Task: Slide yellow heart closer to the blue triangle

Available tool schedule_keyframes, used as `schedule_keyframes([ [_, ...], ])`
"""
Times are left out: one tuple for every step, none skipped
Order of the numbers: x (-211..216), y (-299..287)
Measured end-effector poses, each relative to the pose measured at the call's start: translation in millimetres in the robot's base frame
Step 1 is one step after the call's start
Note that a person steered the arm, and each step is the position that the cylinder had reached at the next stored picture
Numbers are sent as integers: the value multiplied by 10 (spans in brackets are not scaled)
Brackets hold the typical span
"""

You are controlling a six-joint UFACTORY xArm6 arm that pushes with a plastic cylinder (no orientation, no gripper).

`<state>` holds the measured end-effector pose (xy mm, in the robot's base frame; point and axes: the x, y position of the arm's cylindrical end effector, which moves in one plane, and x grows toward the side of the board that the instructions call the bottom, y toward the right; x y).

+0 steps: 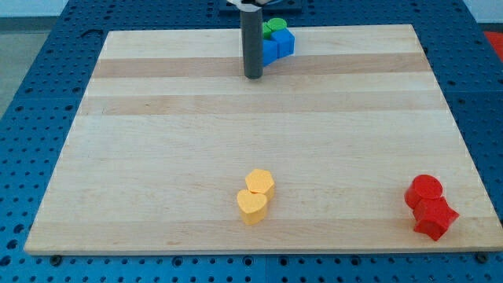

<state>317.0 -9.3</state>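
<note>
No legible text, labels, brands, numbers or signs anywhere in the camera view. The wooden board [157,157], the coloured blocks and the dark rod all carry plain, unmarked surfaces.

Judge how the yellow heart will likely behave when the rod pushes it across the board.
The yellow heart looks low and flat-based, so it should slide, not tip. It touches the yellow hexagon, which a push toward the view's top would likely carry along. My tip is far off, beside the blue blocks.

A lab bench: pale wooden board [259,141] on a blue perforated metal table [47,71] with gridded holes
</note>
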Motion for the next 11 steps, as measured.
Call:
schedule_keyframes([
  [-34,83],
  [-125,83],
  [-258,83],
  [-335,83],
  [-307,72],
  [133,85],
  [631,431],
  [1282,519],
  [1893,519],
  [2394,458],
  [2784,50],
])
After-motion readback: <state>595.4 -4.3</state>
